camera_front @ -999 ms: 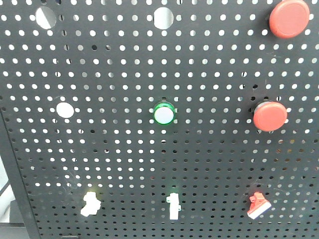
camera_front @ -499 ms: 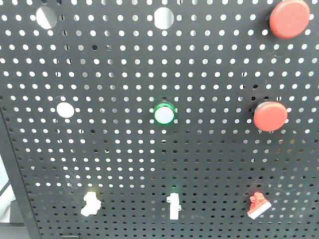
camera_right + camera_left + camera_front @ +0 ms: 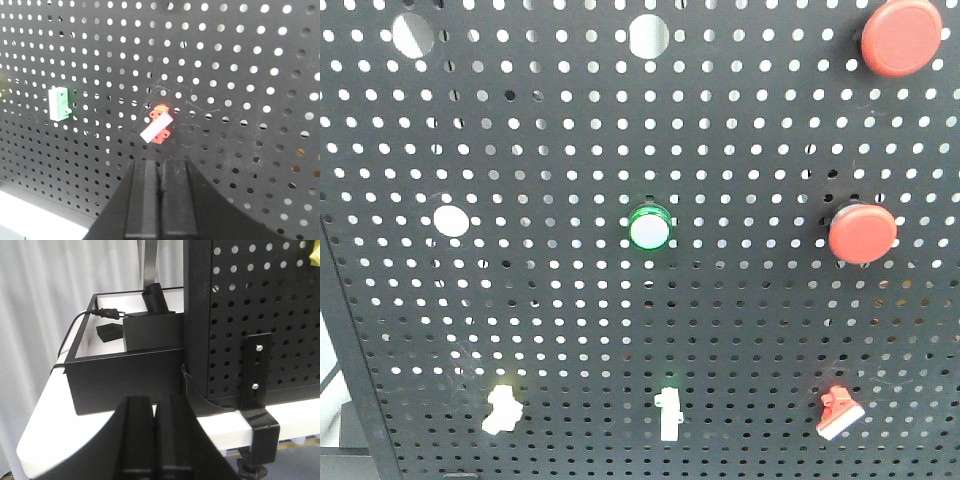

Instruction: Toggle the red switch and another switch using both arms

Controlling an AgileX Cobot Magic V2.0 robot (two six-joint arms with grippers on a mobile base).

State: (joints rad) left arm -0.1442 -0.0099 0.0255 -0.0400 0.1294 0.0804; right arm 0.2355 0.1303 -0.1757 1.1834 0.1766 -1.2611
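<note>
Light comes mostly from behind the black pegboard [image 3: 570,300], so its holes glow white in the front view and the panel face stays dark and flat. The green-ringed lamp [image 3: 649,230] is blown out at its centre. In the left wrist view pale curtains [image 3: 45,300] are bright and slightly overexposed, while the left gripper [image 3: 156,440] is a soft, blurred silhouette. The right gripper [image 3: 161,200] is equally dark and unfocused; fine scratches catch light near the red switch [image 3: 157,129].
</note>
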